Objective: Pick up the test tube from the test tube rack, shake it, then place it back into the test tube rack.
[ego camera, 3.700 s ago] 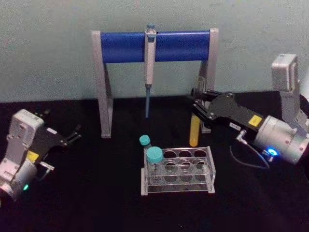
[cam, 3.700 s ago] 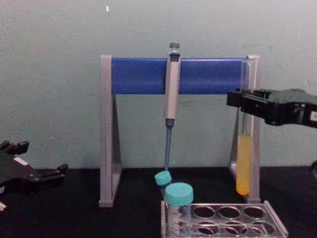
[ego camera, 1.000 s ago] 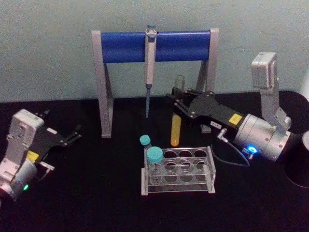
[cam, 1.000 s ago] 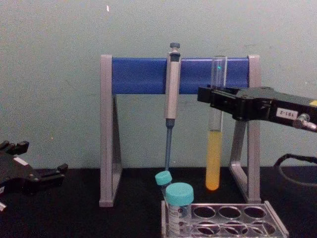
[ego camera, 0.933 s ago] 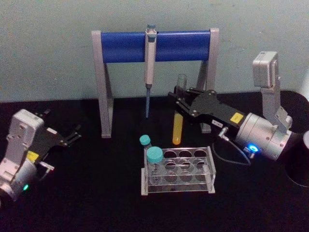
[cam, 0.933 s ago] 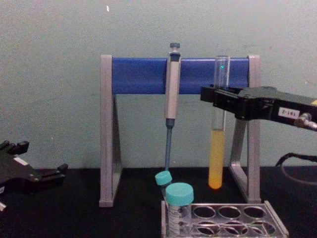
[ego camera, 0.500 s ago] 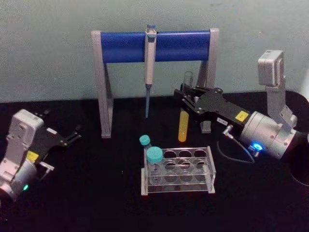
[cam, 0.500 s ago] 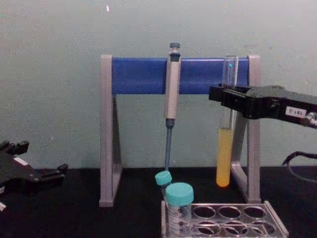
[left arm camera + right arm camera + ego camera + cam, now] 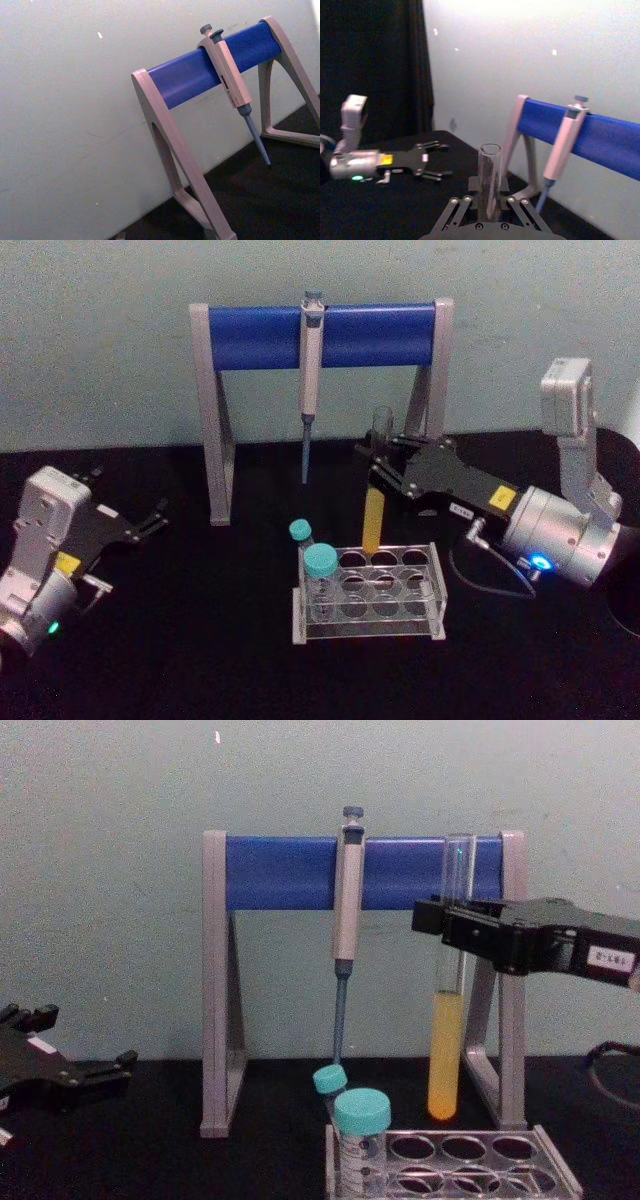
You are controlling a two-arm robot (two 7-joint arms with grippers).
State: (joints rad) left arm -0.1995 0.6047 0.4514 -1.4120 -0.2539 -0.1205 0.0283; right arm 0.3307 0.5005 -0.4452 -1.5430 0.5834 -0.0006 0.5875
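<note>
Test tube [image 9: 375, 515] looks glass, rack [image 9: 370, 628] glossy plastic.

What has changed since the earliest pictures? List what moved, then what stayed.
The right gripper, fingers shut on the test tube throughout, carried it from beside the right leg of the stand toward the robot's left, swung it sideways, and now holds it upright, its tip just above the back of the test tube rack. The open left gripper, rack, teal-capped tubes and pipette stayed put.
</note>
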